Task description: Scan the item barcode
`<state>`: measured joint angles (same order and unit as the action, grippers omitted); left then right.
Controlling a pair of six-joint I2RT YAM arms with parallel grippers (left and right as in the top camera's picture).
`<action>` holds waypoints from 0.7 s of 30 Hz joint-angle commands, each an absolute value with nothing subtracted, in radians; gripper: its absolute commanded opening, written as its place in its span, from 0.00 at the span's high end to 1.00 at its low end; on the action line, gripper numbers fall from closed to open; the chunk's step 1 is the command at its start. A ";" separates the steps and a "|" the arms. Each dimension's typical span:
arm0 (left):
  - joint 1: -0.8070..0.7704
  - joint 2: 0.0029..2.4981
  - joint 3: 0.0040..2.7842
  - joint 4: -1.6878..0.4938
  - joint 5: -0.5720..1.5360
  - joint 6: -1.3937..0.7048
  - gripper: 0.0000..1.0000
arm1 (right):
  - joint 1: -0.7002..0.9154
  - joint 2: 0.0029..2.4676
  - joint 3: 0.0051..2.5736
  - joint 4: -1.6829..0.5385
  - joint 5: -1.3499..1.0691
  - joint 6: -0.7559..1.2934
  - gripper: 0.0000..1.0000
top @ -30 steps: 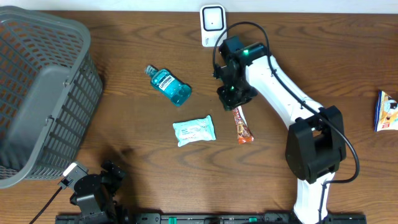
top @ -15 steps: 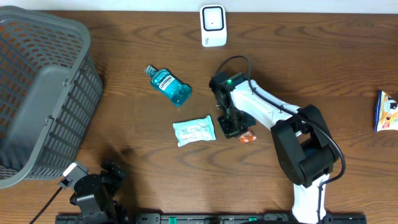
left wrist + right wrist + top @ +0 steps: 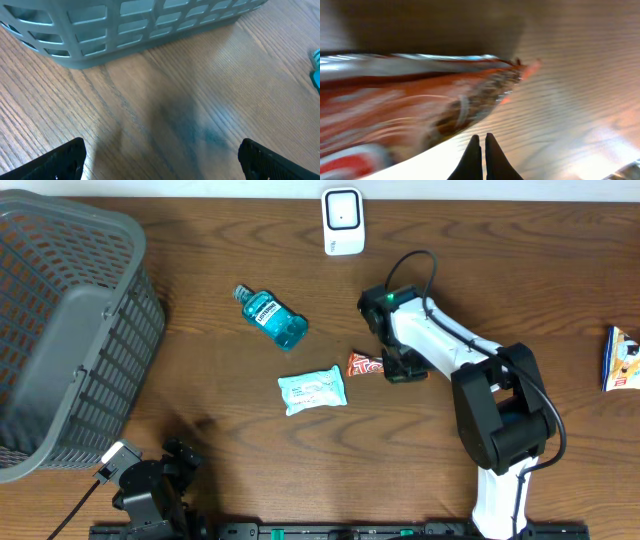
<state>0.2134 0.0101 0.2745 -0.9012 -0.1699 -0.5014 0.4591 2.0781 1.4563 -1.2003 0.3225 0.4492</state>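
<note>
An orange-red snack bar [image 3: 364, 365] lies crosswise just right of the table's middle, its right end hidden under my right gripper [image 3: 398, 367]. In the right wrist view the bar [image 3: 410, 105] is a blurred streak filling the left. The right gripper [image 3: 481, 140] has its two black fingers pressed together, with nothing between them. A white barcode scanner [image 3: 342, 221] stands at the table's far edge, well apart from the bar. My left gripper [image 3: 162, 162] hangs wide open over bare wood, with nothing between its fingers [image 3: 62, 160].
A grey slatted basket [image 3: 60, 330] fills the left side and shows in the left wrist view as the basket [image 3: 125, 25]. A blue mouthwash bottle [image 3: 270, 317] and a white wipes pack [image 3: 312, 390] lie left of the bar. A small packet [image 3: 622, 358] sits at the right edge.
The right gripper closed. The bar has turned from lengthwise to crosswise and shifted a little left and away. The left arm has not moved.
</note>
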 commanded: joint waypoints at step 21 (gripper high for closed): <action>0.217 0.005 0.266 -0.933 -0.172 -0.496 0.02 | 0.426 1.900 1.469 -1.098 -0.116 1.605 0.07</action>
